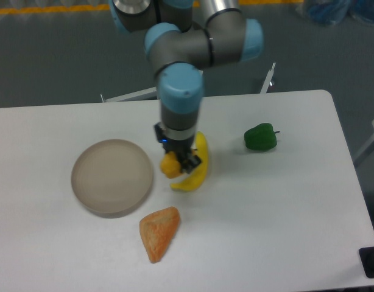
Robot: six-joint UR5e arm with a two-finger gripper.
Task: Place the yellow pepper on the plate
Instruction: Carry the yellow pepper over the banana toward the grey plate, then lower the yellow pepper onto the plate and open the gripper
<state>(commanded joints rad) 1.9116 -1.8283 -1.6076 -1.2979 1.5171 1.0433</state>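
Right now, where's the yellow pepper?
The yellow pepper is held in the gripper above the table, left of the banana and just right of the plate's rim, not yet over it.

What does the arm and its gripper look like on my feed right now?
The arm has grey tubular links with light-blue caps on its rounded joints and a shiny silver upper tube. The wrist narrows to a pale collar above the small black two-finger gripper, which shows a tiny blue light. No loose cables are visible.
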